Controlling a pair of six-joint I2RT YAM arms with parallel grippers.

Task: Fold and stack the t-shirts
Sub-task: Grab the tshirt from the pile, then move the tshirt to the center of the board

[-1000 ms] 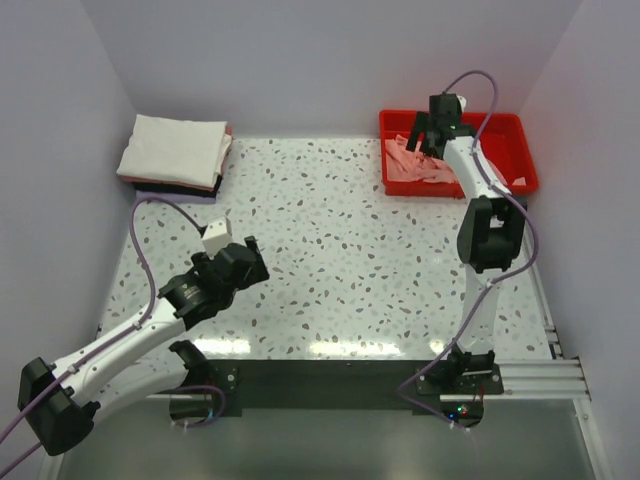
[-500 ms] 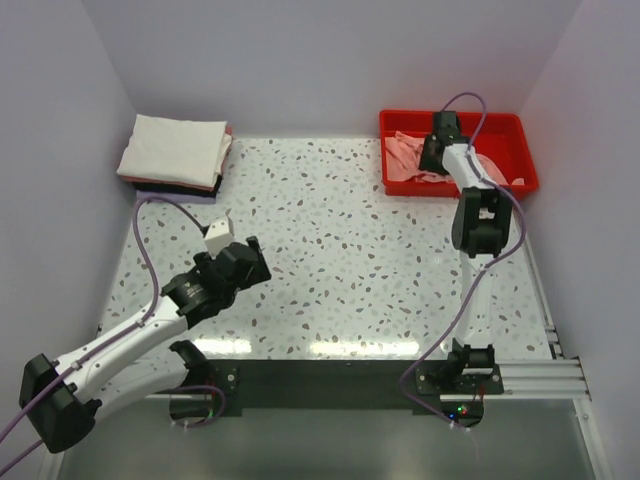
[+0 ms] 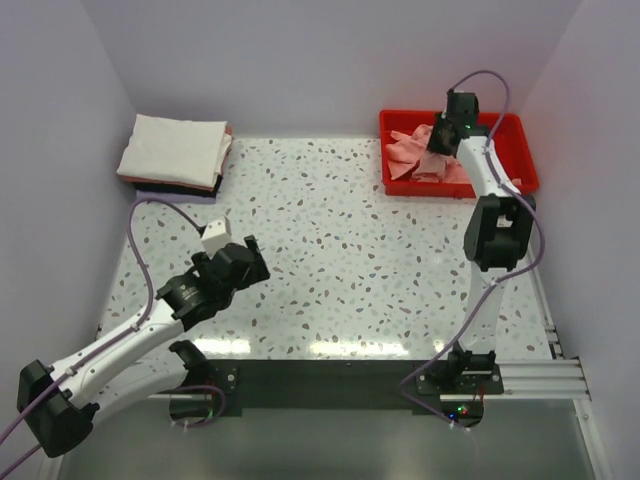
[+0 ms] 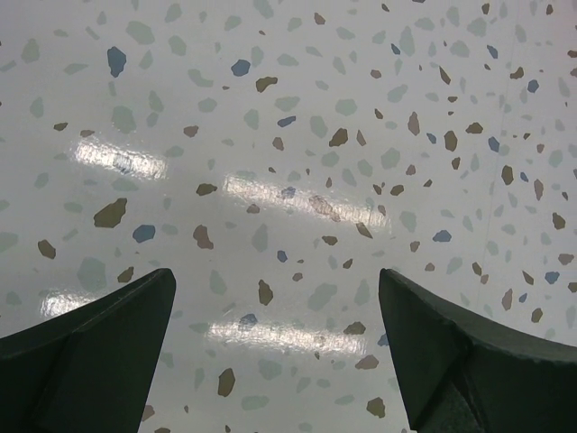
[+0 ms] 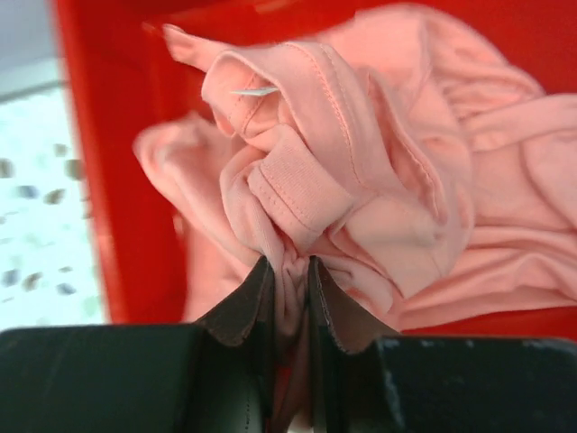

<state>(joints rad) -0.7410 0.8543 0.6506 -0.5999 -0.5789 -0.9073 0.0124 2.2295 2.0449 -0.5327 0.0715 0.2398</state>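
1. Pinches a bunched fold of the salmon-pink t-shirt [image 5: 361, 162] in the right gripper [image 5: 288, 269], fingers [image 5: 239, 311] drawn almost together with cloth squeezed into the narrow gap between them.
2. Holds that grip inside the red tray [image 3: 524, 152], at the far right corner of the speckled table [image 3: 350, 250].
3. Lifts part of the shirt into a peak under the gripper, with the rest crumpled on the tray floor toward its left side.
4. Shows, in the right wrist view, a ribbed collar band just above the pinch and a small white neck label [image 5: 254, 91] further up, near the tray wall.
5. Hangs the left gripper [image 4: 275, 275] released over bare tabletop at the near left, jaws spread wide, grasping nothing and touching nothing.
6. At the far left corner, close to the walls: a stack of folded t-shirts [image 3: 175, 150], cream on top, a pink edge along its right side, lavender at the bottom.
7. Well apart from that stack: both grippers, and the salmon-pink t-shirt across the table's width.
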